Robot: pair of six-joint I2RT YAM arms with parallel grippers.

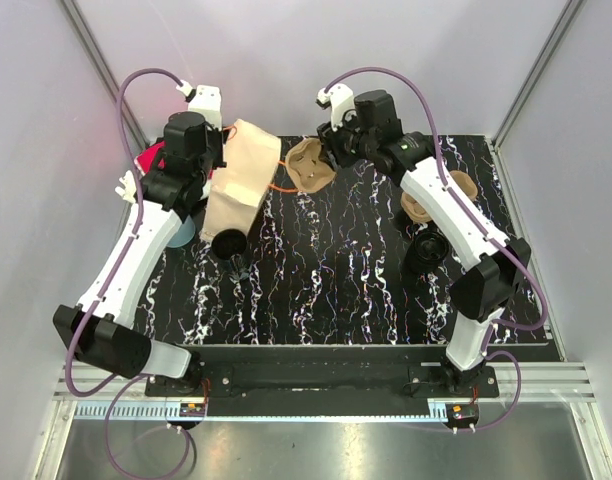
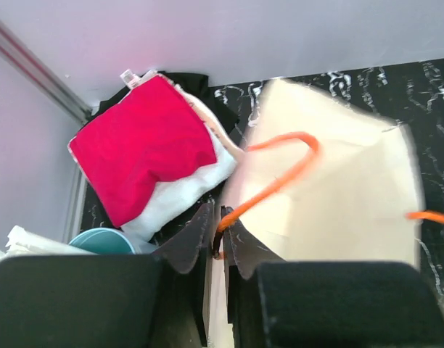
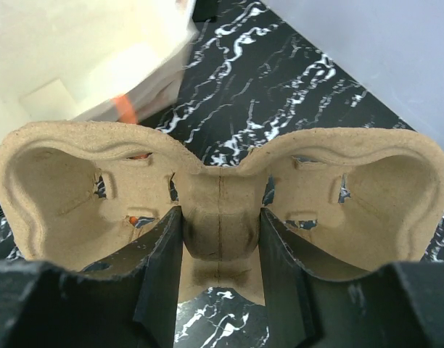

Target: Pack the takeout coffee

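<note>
My left fingers [image 1: 222, 140] pinch the paper bag's [image 1: 241, 180] orange handle [image 2: 280, 174] at eleven o'clock to steady it, my right fingers [image 1: 328, 155] clamping the cup carrier [image 3: 222, 196] at twelve for bagging.

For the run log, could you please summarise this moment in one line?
left gripper: pinching orange handle of paper bag | right gripper: clamping cup carrier | cup carrier outside paper bag

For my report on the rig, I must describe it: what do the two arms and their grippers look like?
Both the left arm and the right arm have white links with bulky black joints. A purple cable loops along each. The left gripper and the right gripper each have two flat black fingers.
</note>
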